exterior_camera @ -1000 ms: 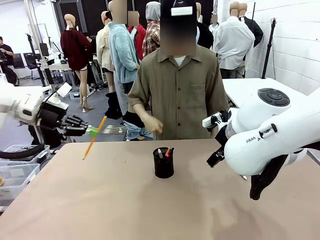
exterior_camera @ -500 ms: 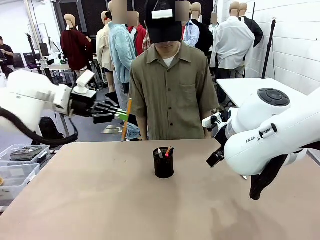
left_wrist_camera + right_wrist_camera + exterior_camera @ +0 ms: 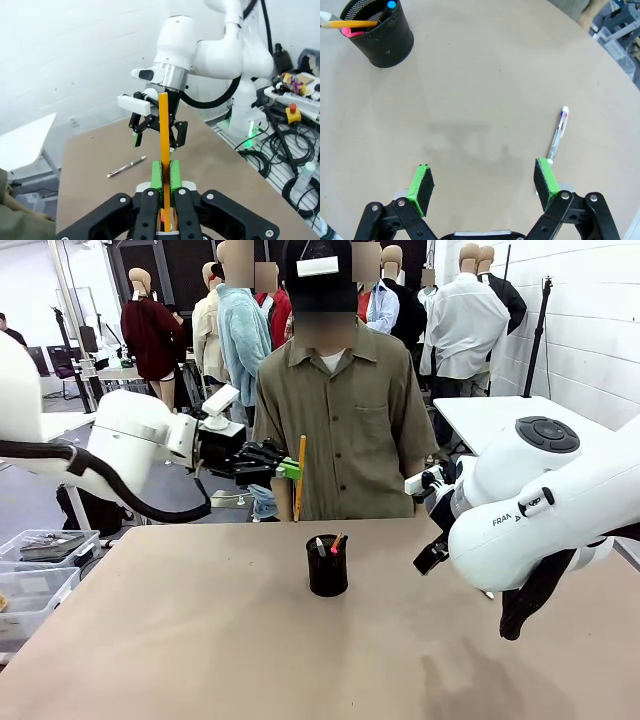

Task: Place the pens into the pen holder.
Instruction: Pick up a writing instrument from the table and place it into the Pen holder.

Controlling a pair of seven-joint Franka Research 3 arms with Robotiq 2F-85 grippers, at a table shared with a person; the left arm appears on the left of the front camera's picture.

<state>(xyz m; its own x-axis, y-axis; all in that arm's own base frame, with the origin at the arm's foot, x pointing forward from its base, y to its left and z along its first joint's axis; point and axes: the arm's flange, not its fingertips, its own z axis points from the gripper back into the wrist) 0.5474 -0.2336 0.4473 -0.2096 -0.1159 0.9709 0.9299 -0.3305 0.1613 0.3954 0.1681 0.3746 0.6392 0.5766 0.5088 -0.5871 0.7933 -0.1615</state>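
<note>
My left gripper (image 3: 288, 470) is shut on a yellow-orange pencil (image 3: 299, 476), held upright in the air above the table's far edge, up and left of the pen holder (image 3: 327, 567). In the left wrist view the pencil (image 3: 164, 135) rises between the green pads (image 3: 156, 175). The black mesh pen holder (image 3: 382, 35) stands on the table with a blue-tipped dark pen (image 3: 389, 8) and a yellow pencil (image 3: 355, 23) in it. A silvery pen (image 3: 557, 136) lies flat on the table just ahead of my right gripper (image 3: 482, 182), which hangs open and empty above the tabletop.
A person in an olive shirt (image 3: 345, 420) stands at the far side, right behind the held pencil. Clear plastic bins (image 3: 45, 550) sit off the table's left edge. My bulky right arm (image 3: 540, 500) overhangs the table's right side. Bare tabletop (image 3: 250, 640) surrounds the holder.
My left arm has swung from the table's left edge toward the middle, carrying the pencil, which went from slanted to upright. The person has pulled a hand back. The right arm is unmoved.
</note>
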